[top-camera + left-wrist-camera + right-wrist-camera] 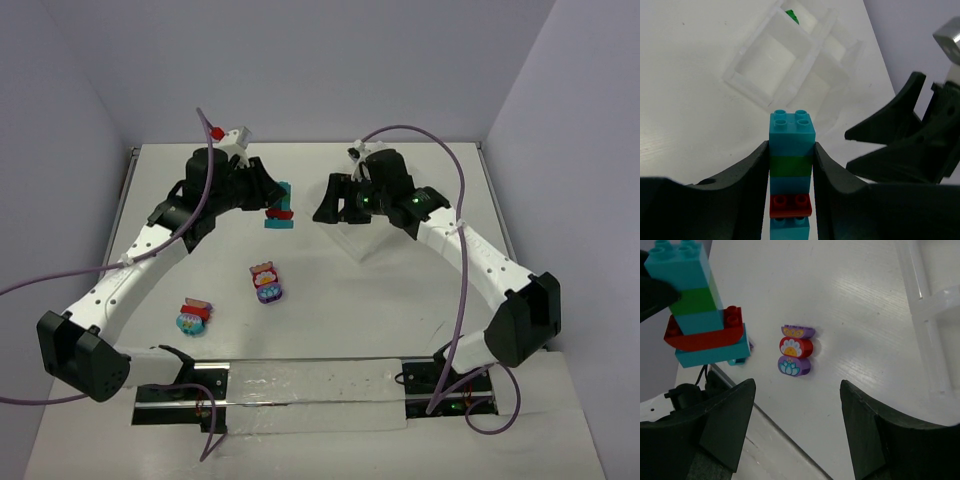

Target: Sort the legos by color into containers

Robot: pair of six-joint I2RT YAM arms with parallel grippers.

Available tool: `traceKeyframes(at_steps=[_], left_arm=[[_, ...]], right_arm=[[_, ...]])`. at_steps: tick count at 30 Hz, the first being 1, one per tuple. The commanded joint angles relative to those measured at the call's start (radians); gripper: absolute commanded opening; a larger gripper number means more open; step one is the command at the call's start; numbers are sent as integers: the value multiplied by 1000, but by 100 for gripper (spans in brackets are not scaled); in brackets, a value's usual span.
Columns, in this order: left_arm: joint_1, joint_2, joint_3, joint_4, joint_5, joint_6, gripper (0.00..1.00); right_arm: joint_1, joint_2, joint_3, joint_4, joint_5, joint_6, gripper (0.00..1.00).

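White tabletop [380,300] runs out under me to pale lavender walls on three sides. My left gripper [262,195] is clamped on a tall stack of legos [792,127], lifted off the surface with a finger pressing each of its sides. From the studded end the stack reads teal, green, teal, a flat red piece, then teal, these last two wider than the rest. My right gripper [796,390] faces it from just beside, jaws standing wide with nothing between them, hanging over the near corner of the clear tray [812,55]. One green brick [792,16] sits in a far compartment of that tray as my left wrist camera sees it; I cannot tell what the other compartments hold. Nearer my bases, a purple, red and purple clump [795,351] lies on its side in the middle of the table. A teal and red clump [192,317] lies well apart from it, beside my left arm.
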Motion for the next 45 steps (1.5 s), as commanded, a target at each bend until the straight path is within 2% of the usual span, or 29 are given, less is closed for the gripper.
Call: traceKeyframes(at_steps=[1, 6, 11, 16, 20, 24, 29, 35, 45], left_arm=[[5, 14, 12, 55, -38, -218, 0], [5, 26, 42, -9, -156, -277, 0], [5, 51, 82, -92, -273, -370, 0], [5, 150, 208, -275, -379, -452, 0], [5, 251, 327, -442, -424, -484, 0], [5, 295, 373, -510, -436, -512, 0], [5, 338, 431, -600, -465, -524, 0], [5, 332, 424, -608, -461, -534, 0], [6, 350, 461, -636, -459, -530, 0]], right_arm=[[29, -91, -32, 112, 8, 24, 75], [52, -118, -49, 141, 14, 38, 72], [118, -103, -12, 131, 36, 23, 73], [240, -79, 67, 39, 310, -46, 77], [306, -40, 130, -18, 455, -109, 77], [397, 67, 242, -87, 627, -214, 78], [468, 153, 298, -62, 768, -329, 82], [482, 213, 304, 6, 734, -362, 84], [493, 214, 167, 214, 721, -358, 81]])
